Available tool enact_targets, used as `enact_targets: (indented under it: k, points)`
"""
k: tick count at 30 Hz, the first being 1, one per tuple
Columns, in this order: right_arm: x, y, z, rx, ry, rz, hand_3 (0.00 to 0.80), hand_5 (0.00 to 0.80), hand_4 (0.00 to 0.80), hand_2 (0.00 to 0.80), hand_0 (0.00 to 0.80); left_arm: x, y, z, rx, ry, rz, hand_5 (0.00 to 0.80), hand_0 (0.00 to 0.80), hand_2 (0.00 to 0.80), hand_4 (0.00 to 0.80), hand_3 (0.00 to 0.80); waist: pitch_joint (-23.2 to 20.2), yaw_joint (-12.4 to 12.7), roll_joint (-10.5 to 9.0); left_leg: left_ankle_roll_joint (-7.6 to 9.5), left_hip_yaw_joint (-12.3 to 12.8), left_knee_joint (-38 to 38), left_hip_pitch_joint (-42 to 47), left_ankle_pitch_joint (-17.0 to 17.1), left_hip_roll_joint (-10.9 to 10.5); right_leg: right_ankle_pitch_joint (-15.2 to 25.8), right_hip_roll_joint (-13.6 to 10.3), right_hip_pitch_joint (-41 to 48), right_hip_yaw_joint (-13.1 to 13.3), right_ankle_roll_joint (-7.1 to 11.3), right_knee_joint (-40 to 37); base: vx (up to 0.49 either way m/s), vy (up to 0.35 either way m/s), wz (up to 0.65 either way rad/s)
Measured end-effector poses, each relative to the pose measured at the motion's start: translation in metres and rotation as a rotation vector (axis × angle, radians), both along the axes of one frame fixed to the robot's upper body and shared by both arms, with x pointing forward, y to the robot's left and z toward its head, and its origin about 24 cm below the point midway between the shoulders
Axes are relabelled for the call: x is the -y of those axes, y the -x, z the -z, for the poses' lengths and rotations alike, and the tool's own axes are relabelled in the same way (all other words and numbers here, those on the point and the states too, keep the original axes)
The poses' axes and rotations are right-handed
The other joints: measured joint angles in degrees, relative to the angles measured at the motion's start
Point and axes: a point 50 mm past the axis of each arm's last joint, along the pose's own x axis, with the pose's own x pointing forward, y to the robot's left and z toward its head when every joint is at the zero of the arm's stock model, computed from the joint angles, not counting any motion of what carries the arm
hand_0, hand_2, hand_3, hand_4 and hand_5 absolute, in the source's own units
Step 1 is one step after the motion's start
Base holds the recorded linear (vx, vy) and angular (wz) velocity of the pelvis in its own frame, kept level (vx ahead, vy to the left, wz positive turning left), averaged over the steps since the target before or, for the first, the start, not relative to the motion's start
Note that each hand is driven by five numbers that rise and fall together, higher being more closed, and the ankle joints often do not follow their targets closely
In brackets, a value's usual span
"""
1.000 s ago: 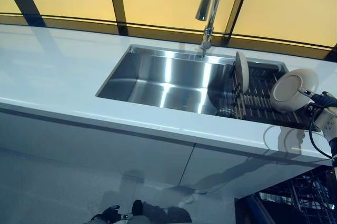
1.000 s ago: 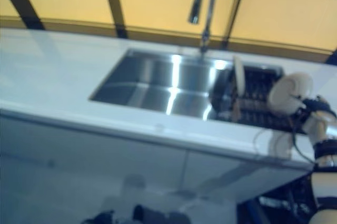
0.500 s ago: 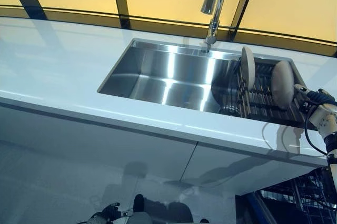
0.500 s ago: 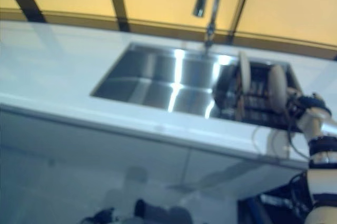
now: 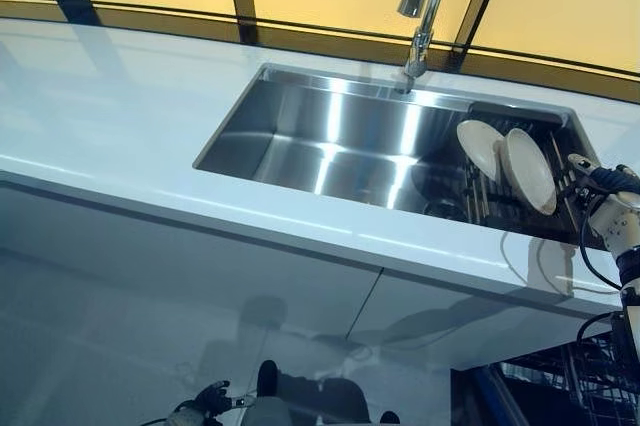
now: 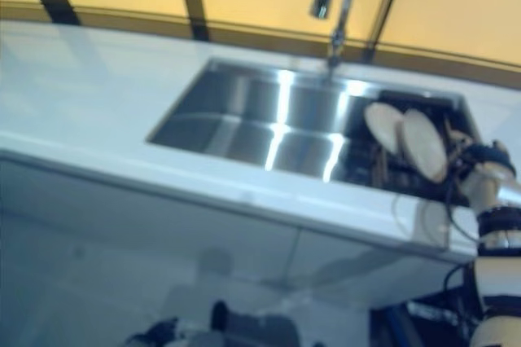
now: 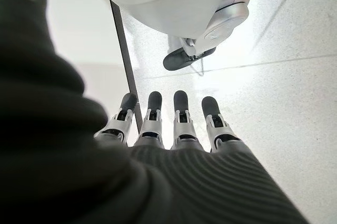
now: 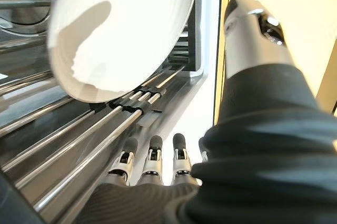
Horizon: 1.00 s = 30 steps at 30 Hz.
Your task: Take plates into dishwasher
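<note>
Two cream plates lean to the left in the dark wire rack [image 5: 524, 218] at the right end of the steel sink [image 5: 320, 136]. The nearer plate [image 5: 528, 170] rests against the farther plate [image 5: 480, 149]. My right hand [image 5: 602, 189] is at the sink's right rim, just right of the nearer plate. In the right wrist view that plate [image 8: 121, 29] stands on the rack bars [image 8: 79, 134], and the hand's fingers [image 8: 152, 160] are straight and apart from it, holding nothing. My left hand [image 7: 174, 129] hangs low over the floor, fingers straight and empty.
A tall faucet [image 5: 425, 6] rises behind the sink. White countertop [image 5: 100, 116] stretches to the left and along the front edge. A dark wire dishwasher rack [image 5: 600, 386] shows below the counter at the lower right.
One second ago my right hand held the plate up, facing me. It was then stood in the rack, and now it leans against the other plate with the hand off it.
</note>
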Motion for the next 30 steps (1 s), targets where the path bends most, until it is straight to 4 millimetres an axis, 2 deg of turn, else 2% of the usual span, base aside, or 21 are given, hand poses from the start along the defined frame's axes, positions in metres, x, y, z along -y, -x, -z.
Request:
enact_targets:
  k: [5, 10, 12, 16, 18, 22, 25, 30]
  points:
    - [-0.004, -0.006, -0.012, 0.018, 0.124, 0.002, 0.0, 0.0, 0.0, 0.0, 0.0, 0.0, 0.0, 0.0, 0.002, -0.006, -0.003, 0.0, 0.0, 0.0, 0.0, 0.0, 0.0, 0.0, 0.02, -0.01, -0.1, 0.0, 0.1, 0.0, 0.0, 0.0, 0.0, 0.1, -0.1, 0.02, 0.0, 0.0, 0.0, 0.0]
    - [-0.027, -0.018, -0.055, 0.121, 0.447, -0.064, 0.0, 0.0, 0.0, 0.0, 0.0, 0.0, 0.002, 0.0, 0.0, -0.006, -0.005, 0.0, 0.0, 0.0, 0.0, 0.0, 0.1, -0.2, 0.15, 0.2, -0.1, 0.0, 0.2, -0.1, 0.0, 0.0, 0.0, 0.3, -0.1, 0.08, 0.0, 0.004, 0.007, 0.0]
    - [-0.044, -0.022, -0.077, 0.184, 0.612, -0.131, 0.0, 0.0, 0.0, 0.0, 0.0, 0.0, 0.002, 0.0, 0.001, -0.005, -0.006, 0.0, 0.0, 0.0, 0.0, 0.0, 0.1, -0.2, 0.14, 0.2, -0.1, 0.0, 0.3, -0.1, 0.0, 0.0, 0.0, 0.3, -0.1, 0.08, 0.0, 0.0, 0.0, 0.0]
    - [-0.067, -0.021, -0.106, 0.282, 0.765, -0.211, 0.0, 0.0, 0.0, 0.0, 0.0, 0.0, 0.001, 0.0, 0.008, 0.0, -0.011, 0.0, 0.0, 0.0, 0.0, 0.0, 0.1, -0.1, 0.0, 0.21, -0.1, 0.0, 0.3, -0.1, 0.0, 0.0, 0.0, 0.4, -0.1, 0.09, 0.0, 0.0, 0.0, 0.0]
    - [-0.076, -0.021, -0.113, 0.304, 0.805, -0.26, 0.0, 0.0, 0.0, 0.0, 0.0, -0.001, 0.002, 0.0, 0.01, 0.001, -0.023, 0.0, 0.0, 0.0, 0.0, 0.0, 0.4, -0.2, -0.33, 0.2, -0.1, 0.0, 0.7, -0.1, 0.0, -0.1, 0.0, 0.7, -0.1, 0.1, 0.0, 0.0, 0.0, 0.0]
    - [-0.087, -0.021, -0.11, 0.282, 0.841, -0.39, 0.0, 0.0, 0.0, 0.0, 0.0, -0.002, 0.001, -0.001, 0.012, -0.001, -0.028, 0.0, 0.0, 0.0, 0.0, 0.0, 0.5, -0.3, -0.9, 0.08, -0.1, 0.0, 0.9, -0.2, 0.0, -0.1, 0.0, 1.0, -0.1, 0.09, 0.0, 0.0, 0.0, 0.0]
    - [-0.092, -0.018, -0.083, 0.154, 0.798, -0.558, 0.0, 0.0, 0.0, 0.0, 0.0, -0.005, 0.002, -0.001, 0.016, -0.005, -0.048, 0.0, 0.0, 0.0, 0.0, 0.0, 0.5, -0.4, -1.73, 0.08, 0.0, 0.0, 0.9, -0.3, 0.0, -0.4, 0.0, 1.1, 0.0, -0.23, 0.0, 0.0, 0.0, 0.0]
    - [-0.085, -0.015, -0.045, -0.045, 0.665, -0.683, 0.0, 0.0, 0.0, 0.0, 0.0, -0.006, 0.004, -0.001, 0.013, -0.009, -0.054, 0.0, 0.0, 0.0, 0.0, 0.0, 0.4, -1.3, -2.31, 0.23, 0.0, 0.0, 1.0, -0.1, 0.0, -0.2, 0.0, 1.1, 0.1, 0.02, 0.0, 0.0, 0.0, 0.0]
